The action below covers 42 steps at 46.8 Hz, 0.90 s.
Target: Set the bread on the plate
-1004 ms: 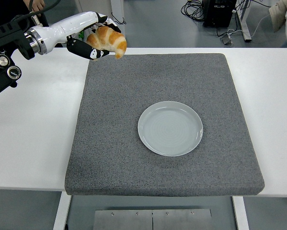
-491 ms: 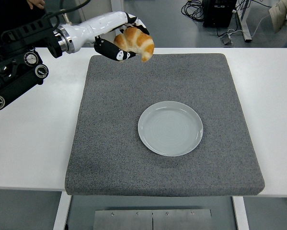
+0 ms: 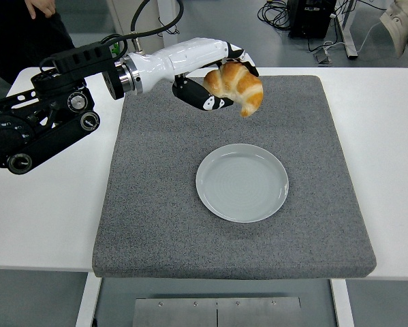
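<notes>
- The bread (image 3: pixel 235 86), a golden croissant, is held up in the air, above the far part of the grey mat (image 3: pixel 156 218). It is not on the plate yet.
- It is gripped by the left hand (image 3: pixel 217 82). The fingers are wrapped round the back & top of it, w/ the thumb tucked under. The curved tip is left sticking out & hanging down on the plate's side.
- It is likely held high so it can be carried over w/o being dragged on the mat.
- The plate (image 3: pixel 242 182) is a pale round one, bare inside. It sits flat near the middle of the mat, nearer to the robot than the bread is. A gap can be seen btwn the two.
- The plate is prob. put in the middle so it can be reached w/ ease.
- The soft mat is laid on the white table (image 3: pixel 47 204), maybe so things are kept from sliding.
- The left arm (image 3: pixel 47 122) is stretched in from the left edge & across the mat's far corner.
- The right hand is not seen.
- By the look of it, the job is about half done: bread is picked up, but must still be brought over the plate, lowered & let go.
- Part of a person (image 3: pixel 40 8) can be seen at the top left, away from the work.
</notes>
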Motion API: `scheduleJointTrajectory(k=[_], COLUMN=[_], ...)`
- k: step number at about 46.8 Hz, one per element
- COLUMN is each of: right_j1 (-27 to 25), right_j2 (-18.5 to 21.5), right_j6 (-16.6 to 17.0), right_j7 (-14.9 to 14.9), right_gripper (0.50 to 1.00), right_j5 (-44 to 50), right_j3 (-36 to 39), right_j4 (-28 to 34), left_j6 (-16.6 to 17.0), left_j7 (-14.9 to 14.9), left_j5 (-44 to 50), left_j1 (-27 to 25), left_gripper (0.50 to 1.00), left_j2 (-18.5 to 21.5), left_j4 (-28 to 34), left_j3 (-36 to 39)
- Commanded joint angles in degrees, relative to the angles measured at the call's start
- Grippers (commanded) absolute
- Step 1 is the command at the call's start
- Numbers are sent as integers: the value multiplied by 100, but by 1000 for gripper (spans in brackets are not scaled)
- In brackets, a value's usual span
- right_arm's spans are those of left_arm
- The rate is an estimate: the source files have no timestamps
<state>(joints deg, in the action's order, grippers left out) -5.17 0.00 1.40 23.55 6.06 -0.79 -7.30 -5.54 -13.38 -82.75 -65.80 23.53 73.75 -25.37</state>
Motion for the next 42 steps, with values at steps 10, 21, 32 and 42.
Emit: scheduleJointTrajectory(k=[10, 21, 32, 42], right_j1=[-2, 7, -2, 7], right_j2=[0, 0, 0, 0], right_j6=[0, 0, 0, 0], right_j7=[0, 0, 0, 0], right_gripper=[1000, 1000, 1000, 1000], right_j5=[-9, 0, 0, 0], right_j3=[0, 0, 0, 0], right_j4=[0, 0, 0, 0], left_j6=[1, 9, 18, 36], left_j7=[-218, -218, -218, -209], left_j5=[-83, -399, -408, -417], left_j1=[103, 349, 446, 481], left_gripper=[536, 536, 536, 537], left_j2=[-42, -130, -209, -332], left_j4=[16, 7, -37, -151], left_j3=[339, 401, 542, 673])
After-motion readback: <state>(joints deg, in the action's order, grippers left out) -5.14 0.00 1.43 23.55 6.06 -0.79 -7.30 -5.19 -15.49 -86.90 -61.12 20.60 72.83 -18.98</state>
